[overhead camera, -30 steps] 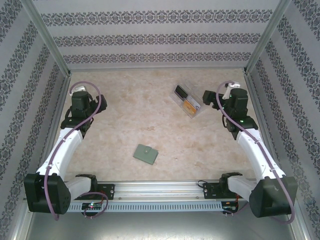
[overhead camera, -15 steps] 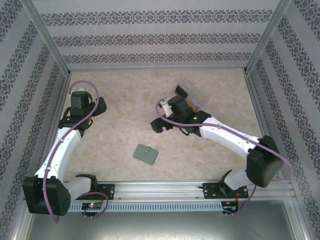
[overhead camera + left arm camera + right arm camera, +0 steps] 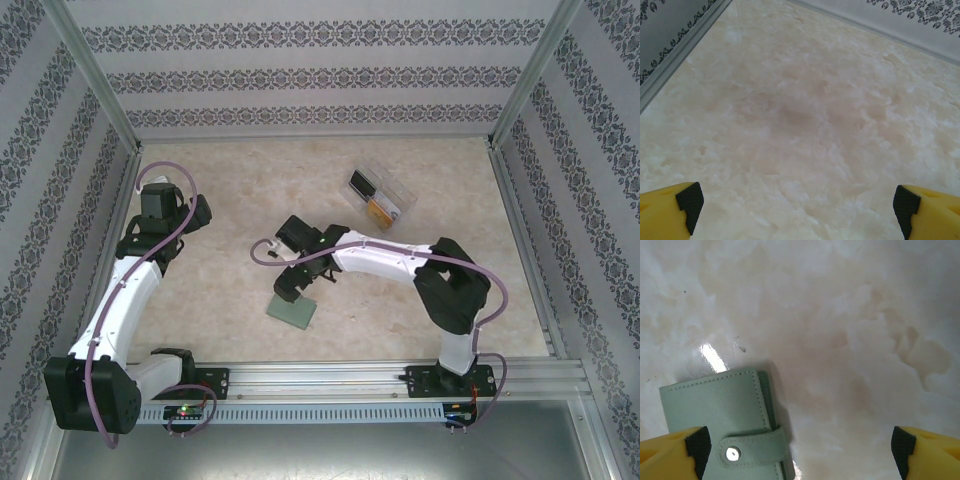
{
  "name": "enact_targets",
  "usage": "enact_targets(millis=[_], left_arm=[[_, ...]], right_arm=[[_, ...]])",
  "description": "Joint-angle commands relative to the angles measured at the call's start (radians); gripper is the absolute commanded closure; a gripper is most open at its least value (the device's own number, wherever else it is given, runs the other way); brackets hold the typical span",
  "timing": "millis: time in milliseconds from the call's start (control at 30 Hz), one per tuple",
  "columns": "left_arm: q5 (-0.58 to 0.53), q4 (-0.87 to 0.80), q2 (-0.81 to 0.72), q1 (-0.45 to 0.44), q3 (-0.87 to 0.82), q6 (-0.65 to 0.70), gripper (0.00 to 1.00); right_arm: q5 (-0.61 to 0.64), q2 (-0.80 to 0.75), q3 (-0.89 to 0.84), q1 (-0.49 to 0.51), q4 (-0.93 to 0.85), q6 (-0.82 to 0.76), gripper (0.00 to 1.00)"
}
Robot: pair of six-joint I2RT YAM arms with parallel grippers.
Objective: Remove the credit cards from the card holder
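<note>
Seen from above, the card holder (image 3: 292,308) lies flat on the desk (image 3: 240,250), near the middle, and the right tool (image 3: 291,281) hangs over its far edge. The right wrist view adds detail: the holder is folded, its strap is snapped down, and the tool's jaws stand wide, one fingertip at the holder's edge. The left tool (image 3: 200,212), far left, gapes wide over bare desk. A clear box (image 3: 380,198) sits at the far right of centre.
</note>
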Motion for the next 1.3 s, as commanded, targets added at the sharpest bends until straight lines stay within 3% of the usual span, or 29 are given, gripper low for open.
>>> enact_targets(millis=[0,167,467,800,967,1133,1267], left_arm=[[-0.023,-0.023,-0.009,0.004,0.011,0.001,0.01],[-0.028,-0.025,-0.012,0.004,0.010,0.001,0.01],[-0.029,-0.021,-0.026,0.004,-0.010,-0.022,0.01],[0.058,-0.014,0.006,0.004,-0.032,-0.079,0.01],[0.175,-0.011,0.063,0.004,-0.027,-0.129,0.01],[0.301,0.010,0.080,0.002,-0.042,-0.182,0.01],[0.433,0.074,0.087,-0.018,-0.110,-0.280,0.00]], right_arm=[[0.012,0.049,0.056,0.018,-0.067,-0.016,0.06],[0.043,0.116,0.094,0.028,-0.096,-0.016,0.06],[0.230,0.209,0.152,0.031,-0.155,0.031,0.08],[0.375,0.172,0.167,-0.093,-0.123,0.210,0.08],[0.280,0.169,0.239,-0.143,-0.154,0.331,0.10],[0.133,0.089,0.156,-0.143,-0.135,0.445,0.13],[0.109,0.031,0.048,-0.150,-0.092,0.581,0.29]])
